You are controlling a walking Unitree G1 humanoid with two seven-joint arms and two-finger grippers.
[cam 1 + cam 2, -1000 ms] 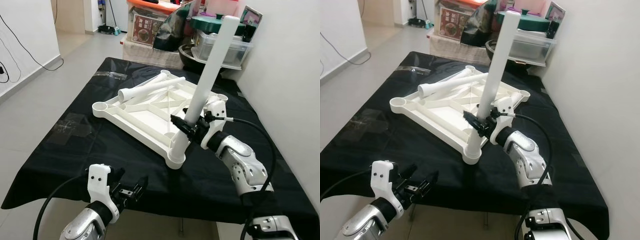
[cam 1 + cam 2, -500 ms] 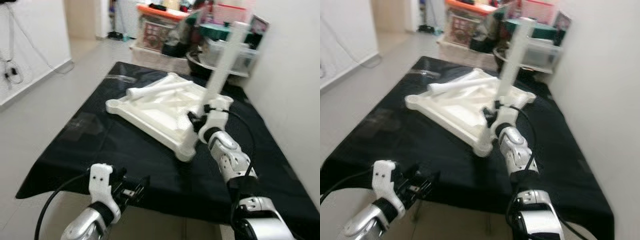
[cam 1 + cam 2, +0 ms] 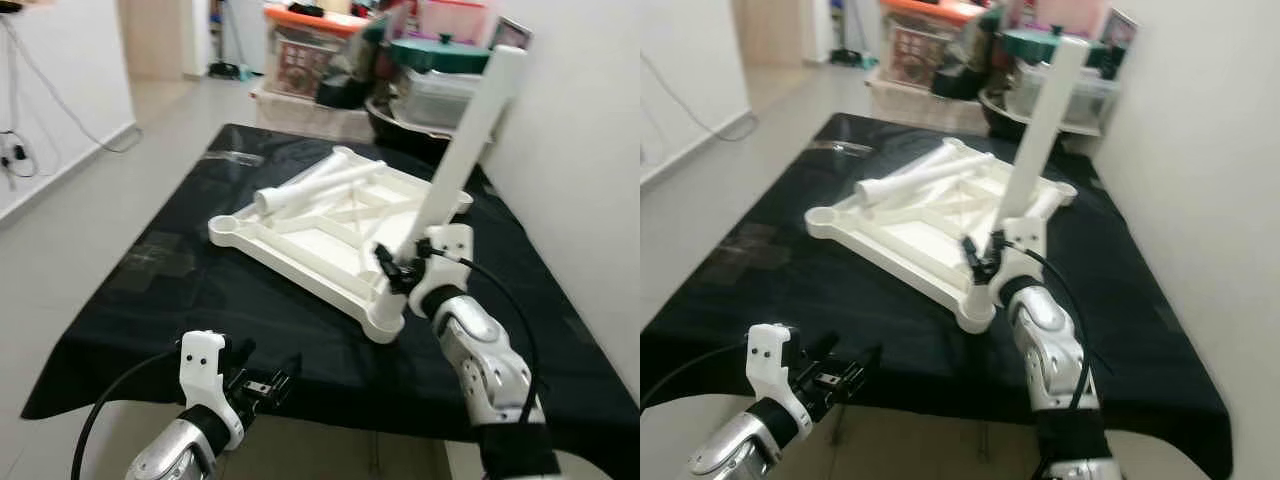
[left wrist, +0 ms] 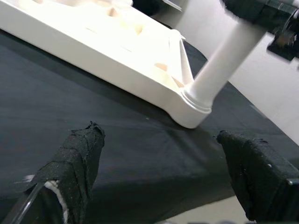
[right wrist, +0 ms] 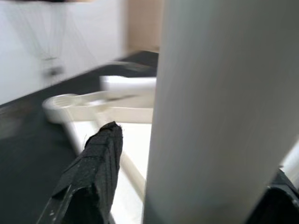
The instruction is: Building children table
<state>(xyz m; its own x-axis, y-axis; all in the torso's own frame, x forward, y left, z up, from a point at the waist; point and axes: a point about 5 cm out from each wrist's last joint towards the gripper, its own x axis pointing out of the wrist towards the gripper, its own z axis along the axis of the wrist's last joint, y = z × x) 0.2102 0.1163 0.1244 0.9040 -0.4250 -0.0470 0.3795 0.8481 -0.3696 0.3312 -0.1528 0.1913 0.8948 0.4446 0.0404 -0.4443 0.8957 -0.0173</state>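
A table draped in a black cloth (image 3: 200,290) carries the things. On it, toward the far right, lies a white tabletop (image 3: 300,240) upside down, its ribbed underside showing, one corner pointing at the near edge. Two loose white legs (image 3: 315,185) rest across its far side. A leg (image 3: 460,150) stands tilted in its near corner socket. Clear tape (image 3: 155,262) sits near the left edge.

Head stereo pair looks fwd/down toward 12 o'clock over table top (image 3: 300,240). L wrist cam low at near edge; R wrist cam v. close on leg (image 5: 215,112). All share both.
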